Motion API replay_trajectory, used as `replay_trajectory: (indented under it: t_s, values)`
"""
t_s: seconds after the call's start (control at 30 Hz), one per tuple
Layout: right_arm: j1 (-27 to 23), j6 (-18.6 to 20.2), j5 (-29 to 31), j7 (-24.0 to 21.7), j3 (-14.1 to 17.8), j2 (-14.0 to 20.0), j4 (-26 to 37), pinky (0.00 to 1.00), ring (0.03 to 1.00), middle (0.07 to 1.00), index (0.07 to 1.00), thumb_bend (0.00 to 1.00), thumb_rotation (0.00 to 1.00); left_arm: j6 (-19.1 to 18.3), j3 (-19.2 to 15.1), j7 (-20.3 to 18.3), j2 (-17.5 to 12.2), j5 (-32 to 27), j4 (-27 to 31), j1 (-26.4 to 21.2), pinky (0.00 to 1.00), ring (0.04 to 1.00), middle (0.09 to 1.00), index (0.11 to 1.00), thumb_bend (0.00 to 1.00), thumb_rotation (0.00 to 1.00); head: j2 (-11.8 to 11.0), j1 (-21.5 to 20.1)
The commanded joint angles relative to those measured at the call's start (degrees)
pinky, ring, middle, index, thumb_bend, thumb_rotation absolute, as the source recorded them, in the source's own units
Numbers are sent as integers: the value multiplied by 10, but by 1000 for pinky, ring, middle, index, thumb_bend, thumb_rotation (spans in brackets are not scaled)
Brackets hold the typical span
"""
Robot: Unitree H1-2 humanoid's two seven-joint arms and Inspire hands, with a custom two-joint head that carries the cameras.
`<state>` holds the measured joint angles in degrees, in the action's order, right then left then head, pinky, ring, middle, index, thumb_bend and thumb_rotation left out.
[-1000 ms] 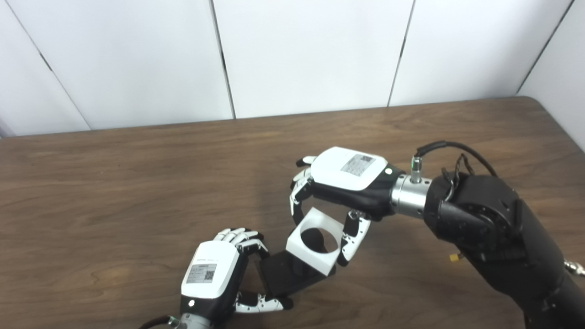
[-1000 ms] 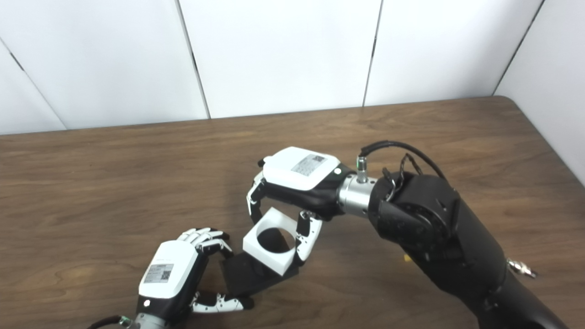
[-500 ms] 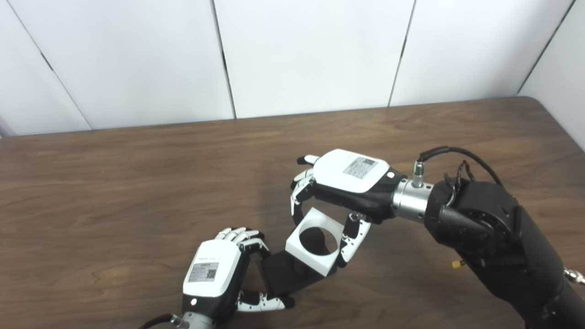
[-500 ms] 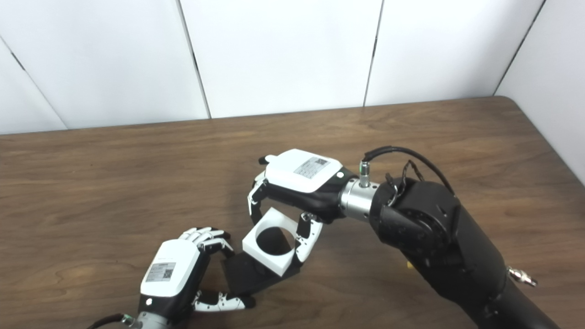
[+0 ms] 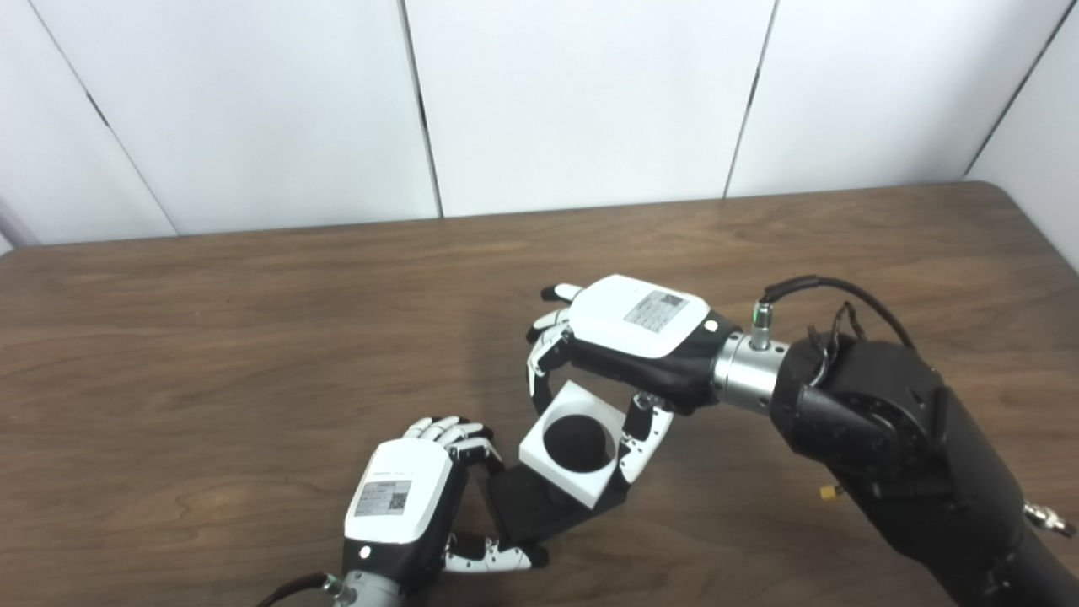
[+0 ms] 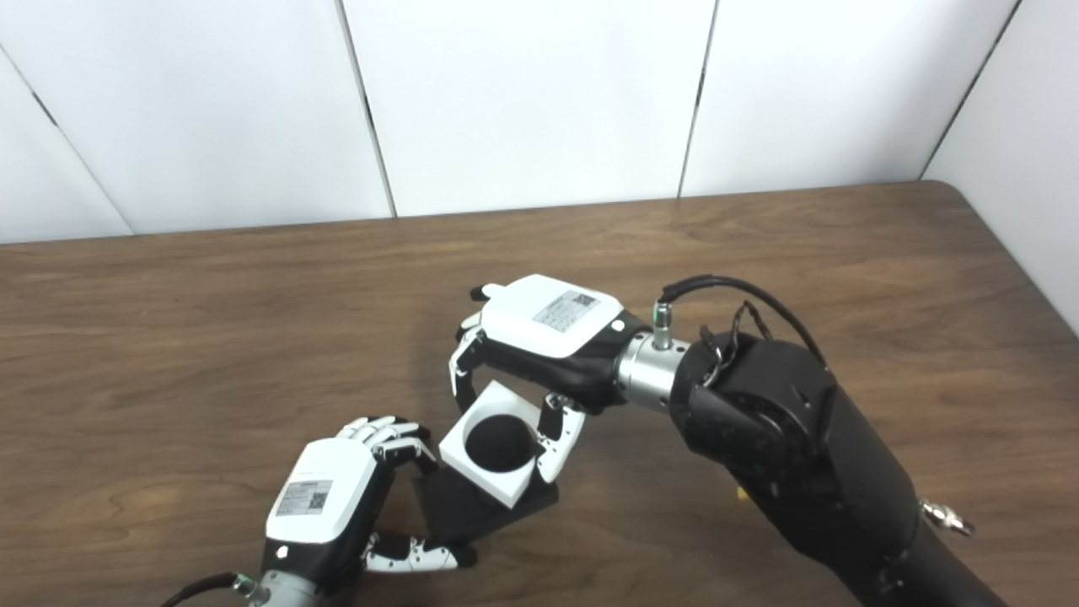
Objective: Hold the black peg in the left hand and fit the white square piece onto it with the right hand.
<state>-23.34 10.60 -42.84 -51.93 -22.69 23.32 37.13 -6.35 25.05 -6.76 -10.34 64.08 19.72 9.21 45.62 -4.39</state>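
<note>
My left hand [image 5: 396, 510] is shut on the square base of the black peg piece [image 5: 527, 514], low and left of centre. The round black peg [image 5: 576, 440] shows through the hole of the white square piece [image 5: 566, 456]. My right hand [image 5: 628, 333] is shut on the white square piece, fingers on its far side and thumb on its near right side. The white piece sits over the peg, tilted, just above the black base. In the right eye view the white piece [image 6: 497, 455] and the black base [image 6: 472, 514] show the same way.
The brown wooden table [image 5: 211, 354] runs wide to the left and back. White wall panels [image 5: 573, 101] stand behind its far edge. My bulky black right forearm [image 5: 893, 438] crosses the lower right. A small yellow bit [image 5: 830, 491] lies on the table by that arm.
The white square piece has come down and slightly left over the black peg, which now fills its hole. The left hand has barely moved. The camera has shifted a little.
</note>
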Motion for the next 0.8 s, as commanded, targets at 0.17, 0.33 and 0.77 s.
replay_trajectory:
  t_s: [0.17, 0.33, 0.77]
  values:
    - [-17, -30, -14, 7, -12, -12, -9, 1000, 859, 726, 484, 523, 132, -1, 12, -24, 3, 12, -10, 3, 885, 849, 788, 491, 509, 62, 0, 0]
    - [-17, -30, -17, 4, -12, -12, -11, 1000, 860, 723, 484, 523, 132, 0, 12, -22, 3, 13, -9, 4, 885, 848, 785, 490, 510, 61, 2, 0]
    - [-14, -32, -14, 0, -8, -5, -12, 1000, 857, 721, 484, 523, 132, -1, 13, -22, 5, 15, -8, 4, 886, 849, 787, 490, 509, 61, 6, 2]
